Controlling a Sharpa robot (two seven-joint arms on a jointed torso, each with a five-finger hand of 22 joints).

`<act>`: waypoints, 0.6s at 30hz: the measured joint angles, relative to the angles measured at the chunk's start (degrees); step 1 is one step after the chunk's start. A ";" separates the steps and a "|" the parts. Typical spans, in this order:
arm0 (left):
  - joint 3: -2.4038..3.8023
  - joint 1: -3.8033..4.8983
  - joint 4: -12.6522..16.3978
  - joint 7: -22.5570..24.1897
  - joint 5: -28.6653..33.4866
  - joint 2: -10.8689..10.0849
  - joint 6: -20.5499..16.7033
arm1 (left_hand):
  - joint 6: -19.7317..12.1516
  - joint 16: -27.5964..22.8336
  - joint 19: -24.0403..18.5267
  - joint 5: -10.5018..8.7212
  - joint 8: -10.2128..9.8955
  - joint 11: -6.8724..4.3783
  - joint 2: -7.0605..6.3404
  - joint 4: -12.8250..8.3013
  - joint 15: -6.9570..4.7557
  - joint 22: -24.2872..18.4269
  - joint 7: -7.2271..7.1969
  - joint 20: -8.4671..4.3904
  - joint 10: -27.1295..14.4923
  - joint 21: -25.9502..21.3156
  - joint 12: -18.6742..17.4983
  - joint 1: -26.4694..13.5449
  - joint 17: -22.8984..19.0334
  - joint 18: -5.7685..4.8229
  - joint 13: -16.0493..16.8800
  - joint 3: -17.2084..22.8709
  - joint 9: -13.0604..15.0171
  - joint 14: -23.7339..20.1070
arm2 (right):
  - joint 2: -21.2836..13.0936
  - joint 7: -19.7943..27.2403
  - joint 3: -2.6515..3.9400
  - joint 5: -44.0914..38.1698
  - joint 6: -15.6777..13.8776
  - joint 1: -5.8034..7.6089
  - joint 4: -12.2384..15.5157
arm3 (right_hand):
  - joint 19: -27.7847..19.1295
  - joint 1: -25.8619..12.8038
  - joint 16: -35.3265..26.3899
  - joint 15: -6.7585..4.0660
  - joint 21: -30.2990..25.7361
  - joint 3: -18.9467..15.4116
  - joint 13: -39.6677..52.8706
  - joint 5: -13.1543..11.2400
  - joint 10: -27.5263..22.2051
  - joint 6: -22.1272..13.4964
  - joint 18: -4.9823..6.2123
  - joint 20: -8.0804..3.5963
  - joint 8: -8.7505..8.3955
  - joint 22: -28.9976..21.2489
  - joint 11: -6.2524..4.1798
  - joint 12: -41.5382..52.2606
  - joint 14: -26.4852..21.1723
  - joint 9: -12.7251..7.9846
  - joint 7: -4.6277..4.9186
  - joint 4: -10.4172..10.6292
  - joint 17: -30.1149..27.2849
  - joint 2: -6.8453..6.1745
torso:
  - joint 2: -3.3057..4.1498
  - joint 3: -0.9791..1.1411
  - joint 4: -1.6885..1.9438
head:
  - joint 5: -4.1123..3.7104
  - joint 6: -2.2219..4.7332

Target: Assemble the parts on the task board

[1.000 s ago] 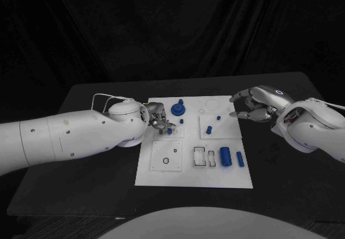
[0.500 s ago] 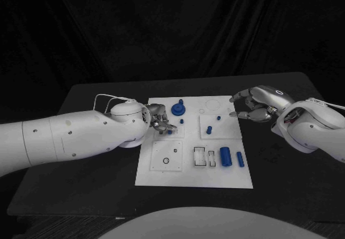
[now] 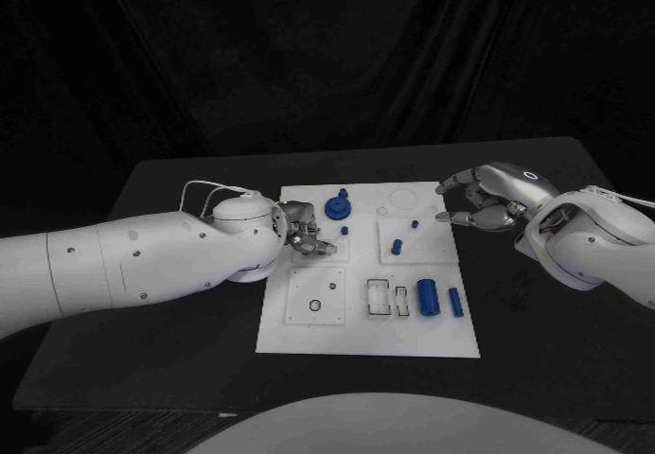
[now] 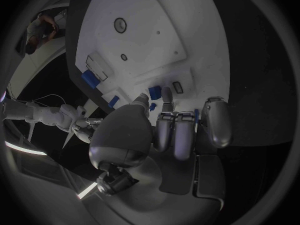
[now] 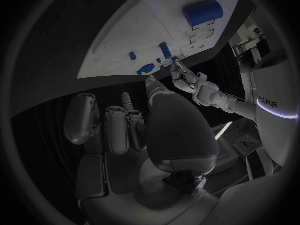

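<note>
left white arm reaches in across the table, silver many-fingered left hand (image 3: 303, 236) low, fingers curled, thumb and fingertip apart, either side of a blue part | right white arm bent at the table's far right, silver many-fingered right hand (image 3: 481, 199) raised, fingers half-curled apart, holding nothing

A robotics lab: black curtains (image 3: 327, 66) hang behind a black table (image 3: 178, 180), where a white task board (image 3: 342, 336) carries small blue parts (image 3: 427, 296).
</note>
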 measured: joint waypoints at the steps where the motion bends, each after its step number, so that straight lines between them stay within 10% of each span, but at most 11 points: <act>1: 0.00 -0.05 0.00 -0.03 0.00 0.02 0.06 | 0.00 0.00 0.00 0.00 0.00 0.00 0.00 0.00 -0.09 0.00 0.00 0.00 0.00 0.00 0.00 0.00 0.00 0.00 0.00 0.00 0.00 0.09 | -0.01 0.00 0.00 0.00 0.00 0.00 0.00 | 0.00 0.00 0.00 0.00 0.00 0.00 0.00 0.00 0.00 0.00 0.00 0.00 0.00 0.00 0.00 0.00 0.00 0.00 0.00 0.00 0.00 0.00 | -0.01 -0.01 0.00 | 0.00 0.00; 18: 0.00 -0.36 -0.39 0.04 -0.02 0.32 0.71 | -0.03 0.00 0.19 3.62 0.00 -0.20 0.52 -0.03 -0.30 -0.01 0.02 -0.20 -0.21 0.00 0.00 0.88 0.00 0.00 0.00 0.16 -0.44 -0.13 | -0.03 0.00 0.00 0.01 -0.02 -0.03 0.00 | 0.00 0.00 -0.22 0.00 -0.28 -0.16 -0.01 1.08 0.00 0.20 0.00 0.00 0.00 -0.01 0.00 0.00 0.00 -0.27 0.20 -0.16 -0.01 0.00 | 0.01 -0.07 -0.02 | 0.14 0.01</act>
